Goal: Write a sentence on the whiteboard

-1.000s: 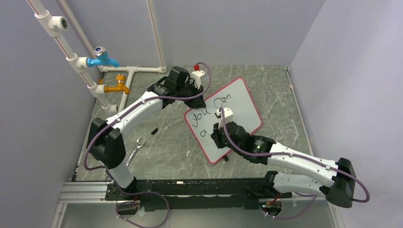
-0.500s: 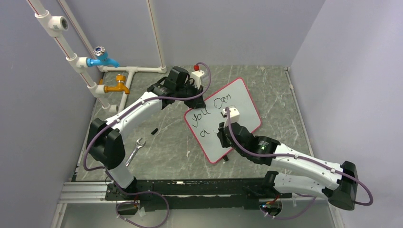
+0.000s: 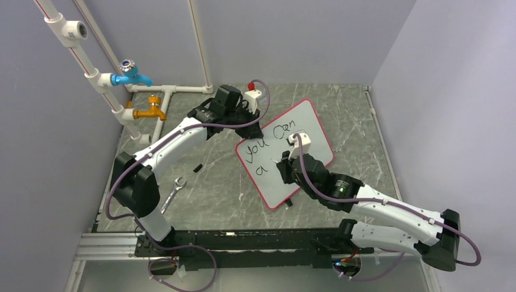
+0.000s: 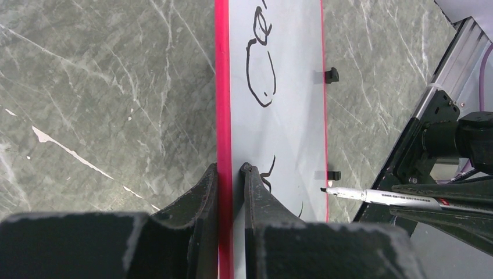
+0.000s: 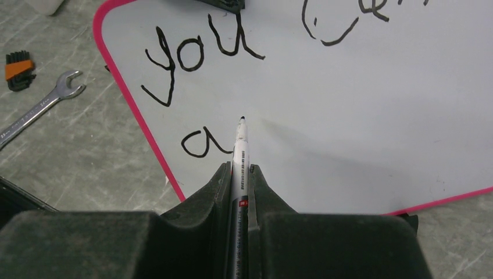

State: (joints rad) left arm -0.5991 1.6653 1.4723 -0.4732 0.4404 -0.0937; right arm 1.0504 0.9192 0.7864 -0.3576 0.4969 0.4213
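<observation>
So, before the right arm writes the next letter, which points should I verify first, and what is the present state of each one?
1. Board held: left gripper is shut on the thin red-pink rim of the glossy white rectangular whiteboard: ok.
2. Pen held: right gripper is shut on the slim white marker pen: ok.
3. Cap off, dark tip bare: ok.
4. Tip touching the board face: cannot tell.
5. Free space to the right of the written letter "a": ok.
6. Silver metal wrench lies off the board: ok.
</observation>
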